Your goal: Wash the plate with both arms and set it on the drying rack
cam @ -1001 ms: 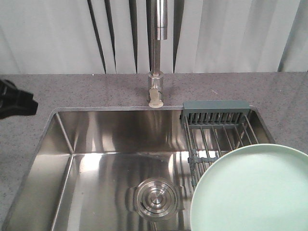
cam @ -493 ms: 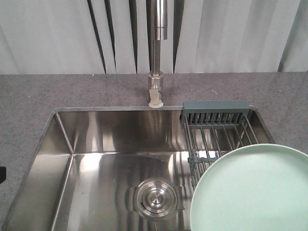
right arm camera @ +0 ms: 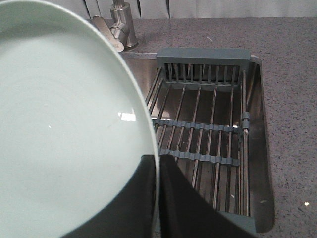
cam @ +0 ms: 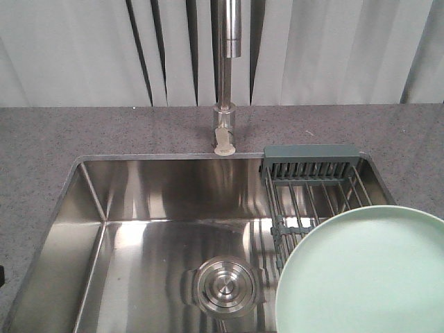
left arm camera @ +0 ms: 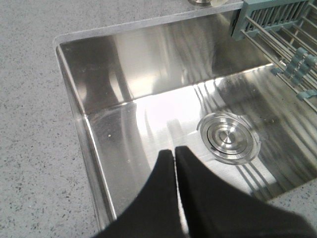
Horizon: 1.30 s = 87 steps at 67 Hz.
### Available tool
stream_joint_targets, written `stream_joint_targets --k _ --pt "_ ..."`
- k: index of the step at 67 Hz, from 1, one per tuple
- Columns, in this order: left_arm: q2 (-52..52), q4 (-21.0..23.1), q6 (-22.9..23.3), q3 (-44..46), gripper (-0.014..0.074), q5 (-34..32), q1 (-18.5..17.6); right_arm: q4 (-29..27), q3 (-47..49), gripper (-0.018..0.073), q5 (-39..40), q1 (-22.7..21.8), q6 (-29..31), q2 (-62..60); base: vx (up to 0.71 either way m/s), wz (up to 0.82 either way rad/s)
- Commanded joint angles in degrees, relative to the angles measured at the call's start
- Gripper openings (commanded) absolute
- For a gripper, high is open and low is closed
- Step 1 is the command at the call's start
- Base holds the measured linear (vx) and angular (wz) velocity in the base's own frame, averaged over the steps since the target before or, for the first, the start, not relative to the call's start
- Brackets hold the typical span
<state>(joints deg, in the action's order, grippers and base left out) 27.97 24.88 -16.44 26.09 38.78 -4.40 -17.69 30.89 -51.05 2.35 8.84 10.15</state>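
Grey speckled countertop [cam: 69, 132] runs all the way around, with a big stainless steel sink [cam: 159, 187] sunk into it. The basin is shiny, lots of glare on the bottom.

The pale mint-green plate [cam: 368, 277] is up in the air over the near right corner of the sink. From the front it covers the near end of the drying rack [cam: 312, 163]. The rack sits across the right side of the sink, steel rods running front to back, with a grey-green slotted bar at the far end against the back wall. As far as I can tell, the plate isn't lying on the rods; it's only in the claw's grip.

The steel faucet [cam: 225, 69] stands on the counter behind the sink, just left of the rack. The round steel drain [cam: 225, 286] is in the basin floor, left of the plate.

The right gripper [right arm camera: 158, 161] is pinched onto the plate's rim, one black finger on each face. The left gripper [left arm camera: 176, 153] hangs by the left edge of the basin, its fingers pressed together with nothing between them.
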Motion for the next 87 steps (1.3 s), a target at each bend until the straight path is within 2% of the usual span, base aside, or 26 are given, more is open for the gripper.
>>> stream_joint_targets --k 1,20,30,59,64,70,77,87 --pt "0.3 1.5 0.5 1.5 -0.0008 -4.4 0.0 -0.8 1.4 -0.0001 4.7 -0.3 0.1 0.6 0.0 0.0" --pt "0.3 1.5 0.5 1.5 -0.0008 -4.6 0.0 -1.0 1.5 -0.0001 6.3 -0.3 0.1 0.6 0.0 0.0" --pt "0.3 1.5 0.5 1.5 -0.0008 -4.5 0.0 -1.0 4.0 -0.0001 6.2 -0.3 -3.5 4.1 0.0 0.0" --pt "0.3 1.5 0.5 1.5 -0.0008 -4.2 0.0 4.4 24.6 -0.0001 -1.0 -0.3 -1.9 34.7 0.0 0.0" --pt "0.3 1.5 0.5 1.5 -0.0008 -4.2 0.0 2.6 26.2 -0.0001 -2.4 -0.3 1.1 39.8 0.0 0.0" --pt "0.3 1.5 0.5 1.5 -0.0008 -4.2 0.0 -2.3 26.7 -0.0001 -3.0 0.0 6.0 45.0 0.0 0.0" --pt "0.3 1.5 0.5 1.5 -0.0008 -4.2 0.0 -6.5 26.7 -0.0001 -1.5 3.1 8.8 49.8 0.0 0.0" --pt "0.3 1.5 0.5 1.5 -0.0008 -4.2 0.0 -5.7 26.7 -0.0001 3.5 11.4 6.4 55.5 0.0 0.0"
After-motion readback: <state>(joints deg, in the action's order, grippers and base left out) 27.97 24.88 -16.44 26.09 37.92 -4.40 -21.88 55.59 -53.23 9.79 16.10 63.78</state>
